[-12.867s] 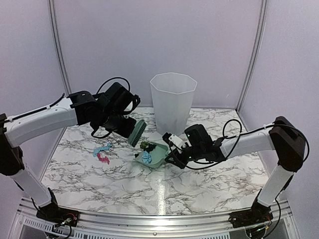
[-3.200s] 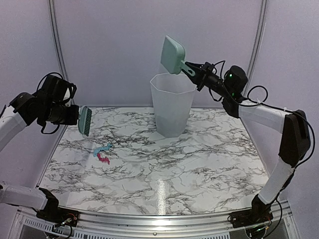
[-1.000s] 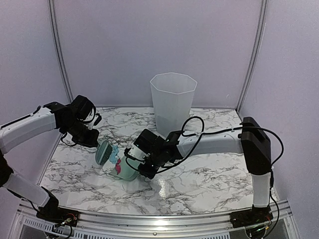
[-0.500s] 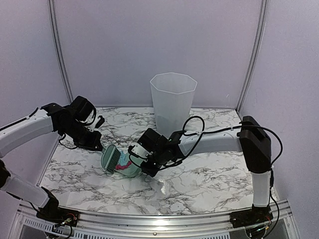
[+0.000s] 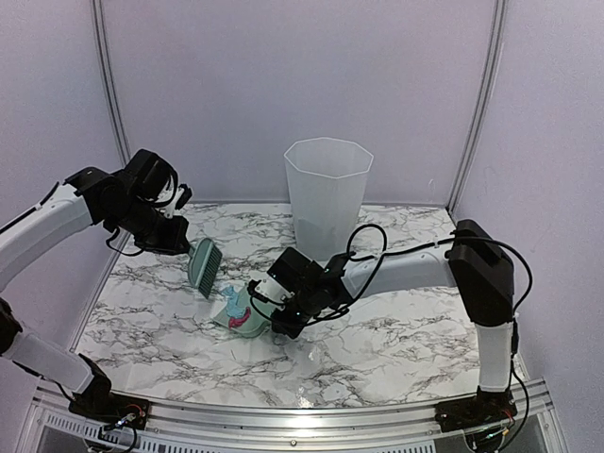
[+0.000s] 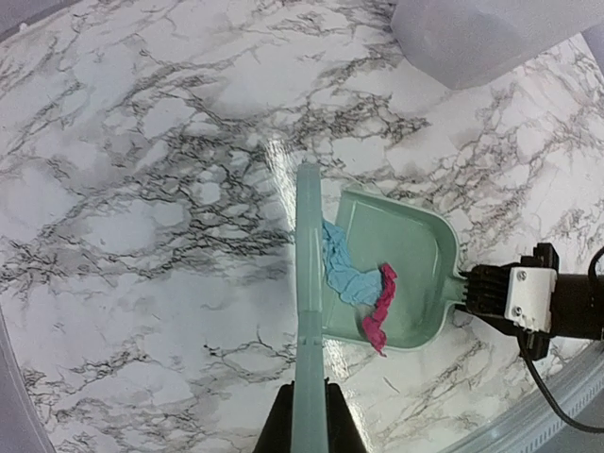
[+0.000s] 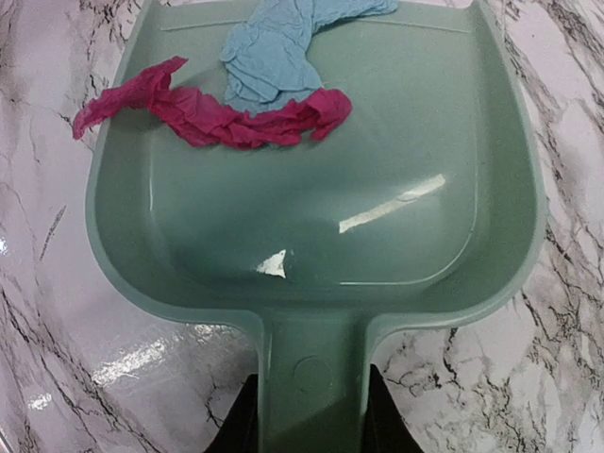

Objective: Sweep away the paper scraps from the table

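The left gripper [image 6: 308, 425] is shut tight on the handle of the green brush [image 5: 203, 267], which hangs tilted over the worktop [image 5: 396, 349], just beside the front of the green dustpan [image 7: 330, 236]. The right gripper [image 7: 307, 411] is clamped on the dustpan's handle. A pink paper scrap [image 7: 217, 121] and a blue paper scrap [image 7: 274, 57] lie in the dustpan near its open front edge, and the pink one pokes out over one side.

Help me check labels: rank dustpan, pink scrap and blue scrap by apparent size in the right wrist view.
1. dustpan, by far the largest.
2-3. pink scrap and blue scrap look about alike; the blue one runs off the top edge, so I won't rank them.
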